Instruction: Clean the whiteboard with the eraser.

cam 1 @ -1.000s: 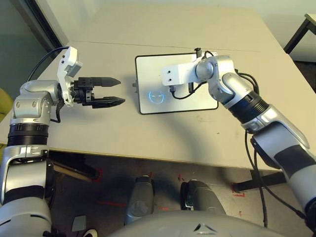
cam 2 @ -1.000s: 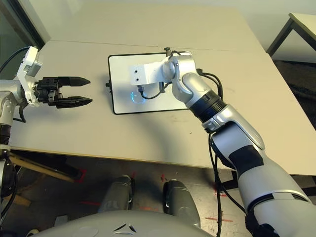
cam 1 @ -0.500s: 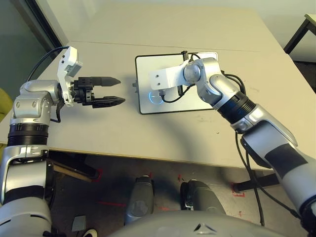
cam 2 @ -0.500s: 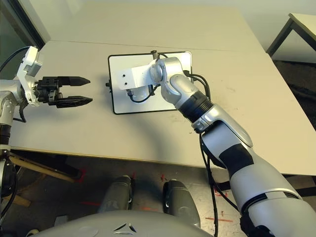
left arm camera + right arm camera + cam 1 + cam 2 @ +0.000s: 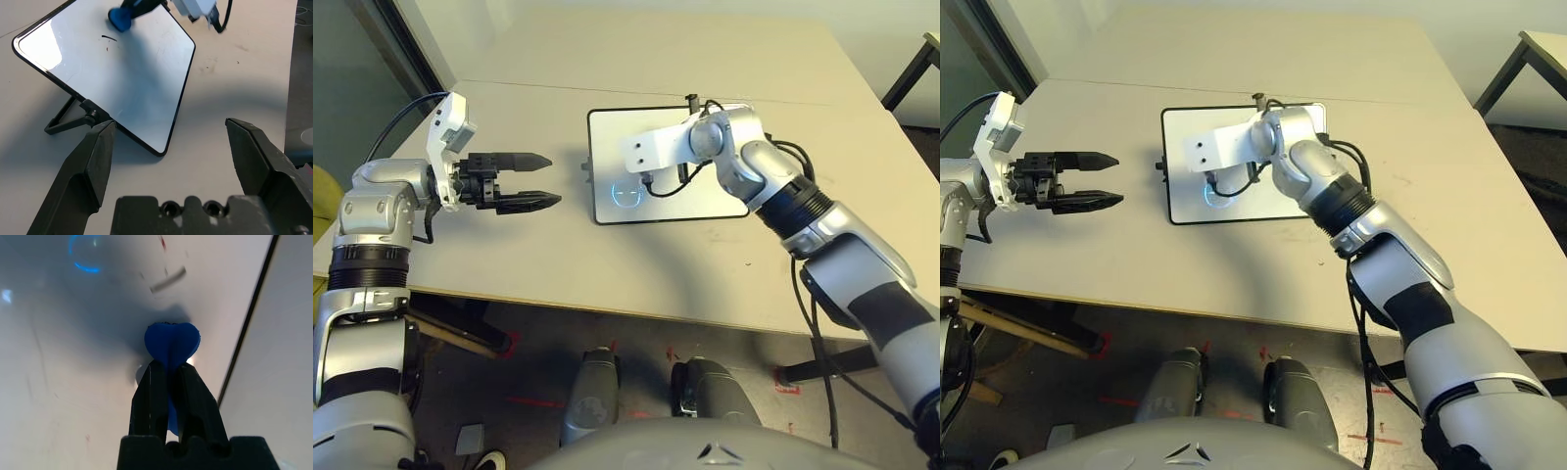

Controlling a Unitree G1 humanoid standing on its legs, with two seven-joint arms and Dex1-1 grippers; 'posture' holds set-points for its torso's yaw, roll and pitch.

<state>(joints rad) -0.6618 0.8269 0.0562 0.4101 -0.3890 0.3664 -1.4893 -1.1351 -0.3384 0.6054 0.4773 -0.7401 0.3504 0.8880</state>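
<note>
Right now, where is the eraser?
The eraser sits pinched in the right claw, pressed on the whiteboard near its far edge, beside a short dark mark.

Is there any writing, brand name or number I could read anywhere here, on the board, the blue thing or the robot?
None can be read.
Whiteboard: a short dark stroke and faint smudges, no letters or numbers.
Eraser: plain blue, no label.
Right claw and left claw: plain black, no markings.
Arms and table: no readable brand or sign.

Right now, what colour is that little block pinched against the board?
Bright blue; the small pinched eraser block shows best in the right wrist view.
</note>
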